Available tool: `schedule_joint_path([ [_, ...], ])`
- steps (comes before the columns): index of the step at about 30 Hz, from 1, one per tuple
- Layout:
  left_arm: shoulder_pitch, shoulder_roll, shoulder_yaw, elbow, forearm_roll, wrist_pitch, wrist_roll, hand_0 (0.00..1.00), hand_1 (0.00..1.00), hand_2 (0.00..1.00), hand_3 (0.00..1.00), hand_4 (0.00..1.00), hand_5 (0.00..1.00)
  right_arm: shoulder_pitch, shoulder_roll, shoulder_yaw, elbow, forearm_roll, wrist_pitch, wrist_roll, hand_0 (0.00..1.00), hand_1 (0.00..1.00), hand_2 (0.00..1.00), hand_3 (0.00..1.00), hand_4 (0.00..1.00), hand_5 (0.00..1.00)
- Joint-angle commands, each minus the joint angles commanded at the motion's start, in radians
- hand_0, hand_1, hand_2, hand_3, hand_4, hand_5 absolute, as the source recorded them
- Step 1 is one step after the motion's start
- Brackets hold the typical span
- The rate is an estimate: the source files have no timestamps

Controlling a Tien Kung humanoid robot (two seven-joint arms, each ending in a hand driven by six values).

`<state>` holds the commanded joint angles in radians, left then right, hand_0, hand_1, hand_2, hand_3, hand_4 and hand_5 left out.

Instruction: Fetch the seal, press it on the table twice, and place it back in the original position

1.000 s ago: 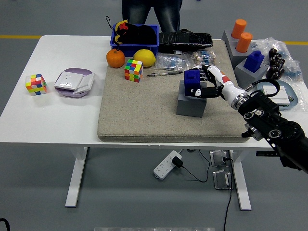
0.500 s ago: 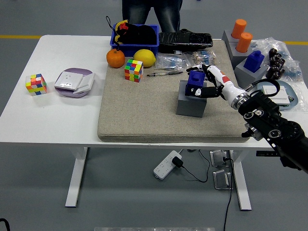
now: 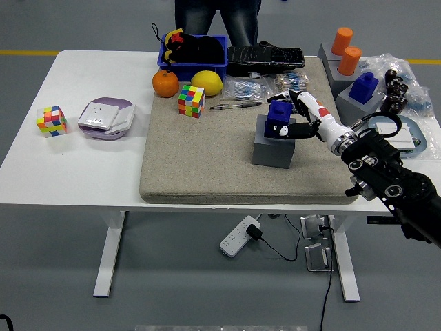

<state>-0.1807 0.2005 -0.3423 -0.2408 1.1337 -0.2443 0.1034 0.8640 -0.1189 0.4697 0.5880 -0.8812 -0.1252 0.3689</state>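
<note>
**Desk:** What does the right arm show?

**Photographer:** The robot's white-and-black right hand (image 3: 300,118) reaches in from the table's right edge, its fingers (image 3: 293,129) clamped around the blue block-shaped seal (image 3: 278,117). The seal sits on top of the grey square holder (image 3: 273,147), which stands on the beige felt mat (image 3: 200,158) toward the mat's right side. Whether the seal is fully seated or just lifted off the holder cannot be told.

**Desk:** And the rest of the white table (image 3: 76,165)?

**Photographer:** Near the left edge lie a small multicoloured puzzle cube (image 3: 52,121) and, just beside it, a white-and-lilac flat device (image 3: 105,118). On the mat's far-left corner sit an orange (image 3: 165,83), a yellow lemon (image 3: 207,82) and a second multicoloured cube (image 3: 191,101), with a dark pen (image 3: 236,105) lying near them. A blue plastic bin (image 3: 219,63) holding dark items stands at the far edge, next to a black wrapped bundle (image 3: 265,56). At the far-right corner, another grey stand (image 3: 333,72) carries two orange cylinders (image 3: 346,51), and a second blue seal (image 3: 363,87) sits on its own grey base. A person's dark trouser legs (image 3: 217,17) show beyond the far edge.
</note>
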Motion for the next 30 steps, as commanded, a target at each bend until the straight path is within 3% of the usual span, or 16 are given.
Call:
schedule_joint_path([
  [4, 0.0, 0.001, 0.0, 0.0, -0.001, 0.0, 0.0, 0.821, 0.788, 0.75, 0.813, 0.715, 0.352, 0.0, 0.0, -0.001, 0.004, 0.002, -0.002, -0.001, 0.559, 0.453, 0.479, 0.482, 0.756, 0.002],
  [5, 0.0, 0.001, 0.0, 0.0, -0.002, 0.0, 0.0, 0.821, 0.789, 0.75, 0.812, 0.715, 0.352, 0.0, 0.0, -0.002, 0.004, 0.002, -0.002, -0.001, 0.533, 0.384, 0.395, 0.39, 0.732, 0.002],
  [30, 0.004, 0.002, -0.003, 0.002, -0.002, 0.0, 0.001, 0.821, 0.789, 0.75, 0.813, 0.712, 0.35, -0.004, -0.009, -0.005, 0.028, 0.006, -0.003, -0.024, 0.53, 0.368, 0.382, 0.384, 0.694, 0.002],
])
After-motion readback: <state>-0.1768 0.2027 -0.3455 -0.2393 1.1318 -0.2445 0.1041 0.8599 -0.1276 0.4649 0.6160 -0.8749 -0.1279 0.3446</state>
